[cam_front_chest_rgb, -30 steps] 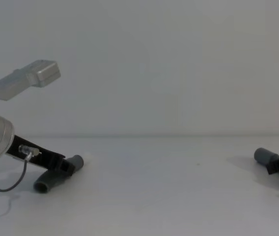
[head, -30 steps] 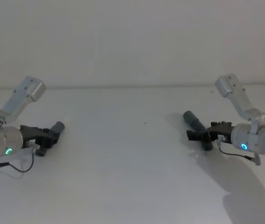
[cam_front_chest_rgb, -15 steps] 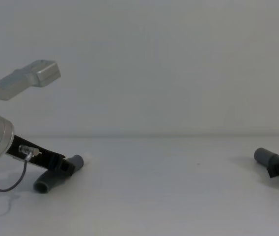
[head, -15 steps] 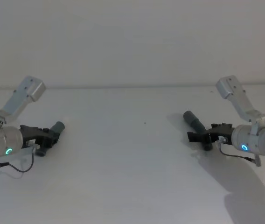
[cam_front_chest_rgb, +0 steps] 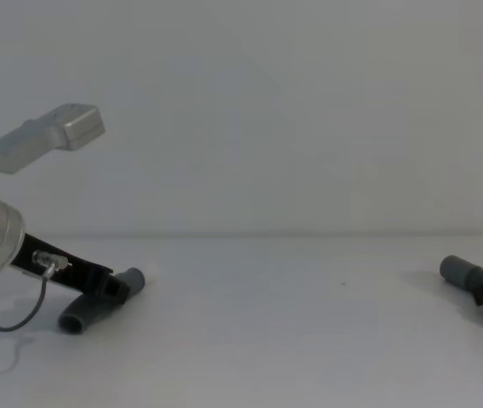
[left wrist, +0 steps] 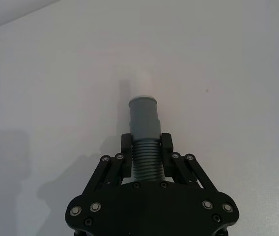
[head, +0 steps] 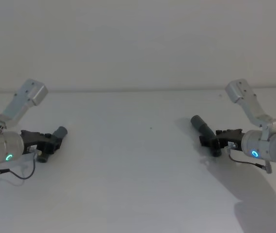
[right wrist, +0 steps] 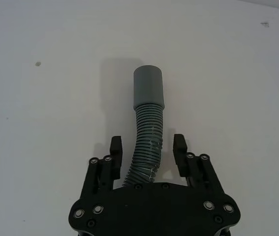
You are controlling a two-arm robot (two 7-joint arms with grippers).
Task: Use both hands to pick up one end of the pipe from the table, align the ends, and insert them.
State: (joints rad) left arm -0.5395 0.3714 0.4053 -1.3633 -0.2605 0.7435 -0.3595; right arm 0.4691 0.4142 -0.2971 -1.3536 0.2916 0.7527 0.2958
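Black fingers of the left tool (left wrist: 146, 147) were clamped on the ribbed pipe (left wrist: 145, 164) just behind its cuff (left wrist: 144, 115). The left wrist camera showed the pale spigot (left wrist: 142, 88) at that cuff's tip, against the white bench (left wrist: 228, 73). The right tool (right wrist: 151, 146) stood wide, its fingers either side of the pipe without touching it, with the plain cuff (right wrist: 148, 88) ahead of them. From the head camera, both tools sat low at opposite sides of the bench, well apart.
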